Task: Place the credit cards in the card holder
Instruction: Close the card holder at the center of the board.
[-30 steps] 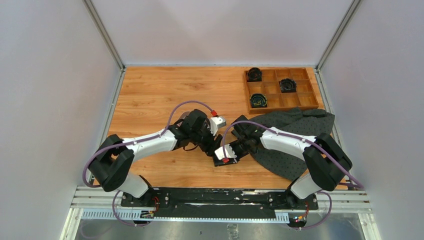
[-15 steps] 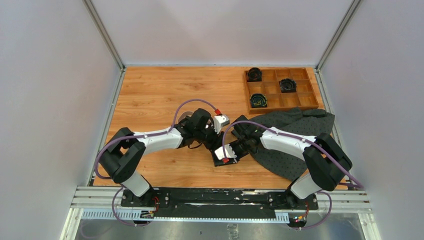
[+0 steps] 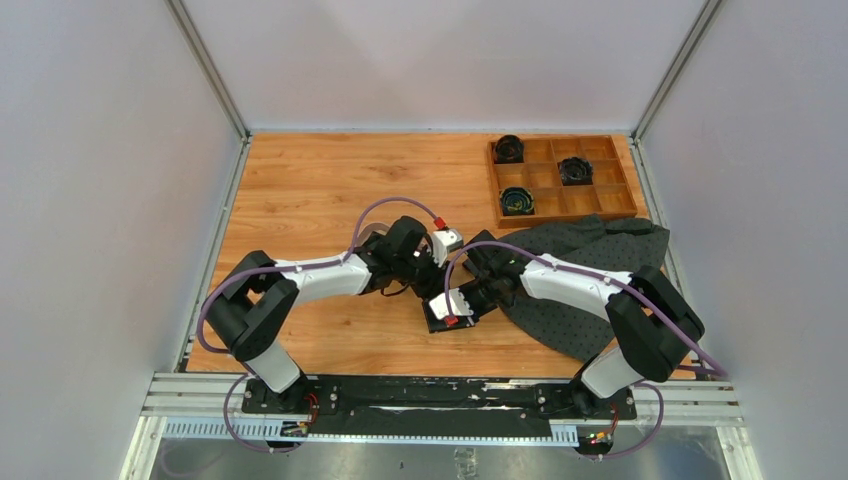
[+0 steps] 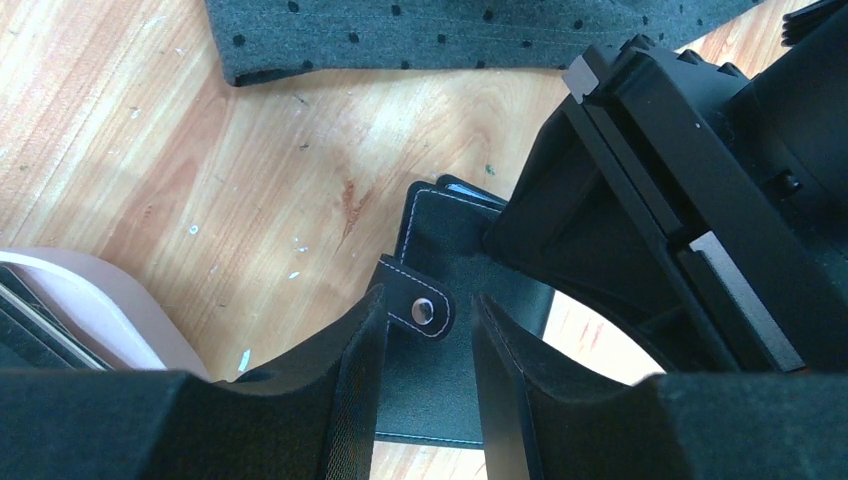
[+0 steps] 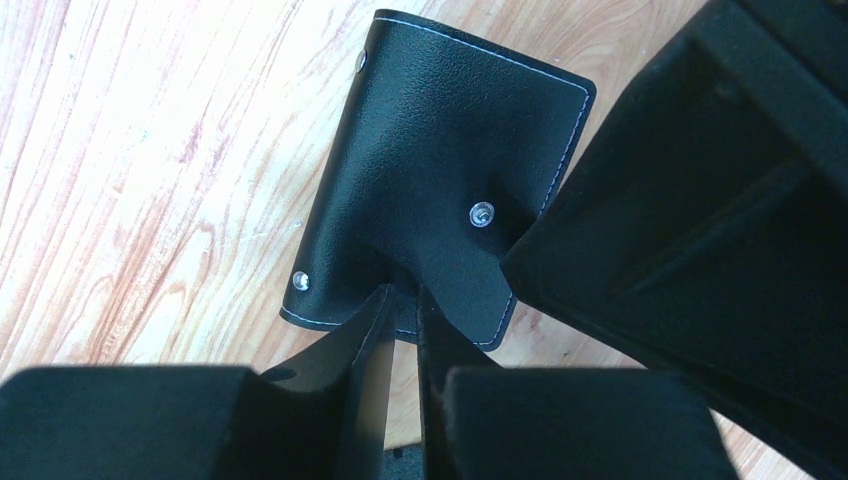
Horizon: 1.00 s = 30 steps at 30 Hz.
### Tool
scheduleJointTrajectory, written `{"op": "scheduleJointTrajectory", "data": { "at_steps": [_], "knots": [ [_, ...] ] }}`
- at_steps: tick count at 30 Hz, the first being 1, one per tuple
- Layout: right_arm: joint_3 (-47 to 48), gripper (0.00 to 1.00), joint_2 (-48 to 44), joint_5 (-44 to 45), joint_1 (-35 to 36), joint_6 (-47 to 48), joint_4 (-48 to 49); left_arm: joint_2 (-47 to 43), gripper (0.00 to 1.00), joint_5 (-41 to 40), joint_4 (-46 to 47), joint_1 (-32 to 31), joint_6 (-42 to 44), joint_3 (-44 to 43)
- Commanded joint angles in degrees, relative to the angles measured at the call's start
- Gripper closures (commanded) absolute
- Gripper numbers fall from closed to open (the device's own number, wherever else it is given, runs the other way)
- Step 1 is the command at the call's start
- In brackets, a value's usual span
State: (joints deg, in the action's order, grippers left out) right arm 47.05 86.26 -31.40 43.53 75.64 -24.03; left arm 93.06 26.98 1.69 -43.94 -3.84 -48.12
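The card holder (image 3: 447, 320) is a closed black wallet on the wood near the table's middle. My right gripper (image 3: 455, 305) is shut on its near edge; in the right wrist view the jaws (image 5: 403, 292) pinch the cover (image 5: 420, 180) close together. My left gripper (image 3: 432, 278) comes in from the left. Its jaws (image 4: 428, 298) stand apart, with the holder's snap tab (image 4: 420, 308) between them and a gap on the right side. The credit cards do not show clearly. Only dark flat edges lie in the pale tray (image 4: 100, 310).
A grey dotted cloth (image 3: 590, 270) lies under and behind the right arm. A wooden compartment box (image 3: 570, 216) with dark coiled things stands at the back right. The pale-rimmed tray sits just left of the left gripper. Grey walls close in both sides.
My left gripper has moved right toward the card holder and its jaws have narrowed around the snap tab. The right gripper and the holder have stayed put.
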Motion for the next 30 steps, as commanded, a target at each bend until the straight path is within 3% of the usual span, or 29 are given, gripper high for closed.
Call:
{"op": "scheduleJointTrajectory", "data": {
  "at_steps": [1,13,18,24,27,30],
  "knots": [
    [0.4,0.83,1.5,0.4,1.0,-0.7,-2.2,0.8,0.59,0.1,1.1,-0.5,0.2,-1.1],
    [0.5,0.83,1.5,0.3,1.0,-0.8,-2.4,2.0,0.69,-1.1,1.1,-0.6,-0.2,-1.5],
    [0.5,0.83,1.4,0.2,1.0,-0.8,-2.4,2.1,0.83,-0.8,1.1,-0.6,-0.4,-1.8],
    [0.5,0.84,1.5,0.2,1.0,-0.8,-2.5,2.1,0.85,-0.2,0.8,-0.6,-0.8,-2.0],
    [0.6,0.84,1.5,0.2,1.0,-0.9,-2.6,2.4,1.0,0.1,-0.8,-0.6,-0.3,-2.7],
    [0.6,0.85,1.5,0.2,1.0,-0.9,-2.7,3.2,1.0,0.2,-4.9,-0.6,0.7,-4.1]
  ]
}}
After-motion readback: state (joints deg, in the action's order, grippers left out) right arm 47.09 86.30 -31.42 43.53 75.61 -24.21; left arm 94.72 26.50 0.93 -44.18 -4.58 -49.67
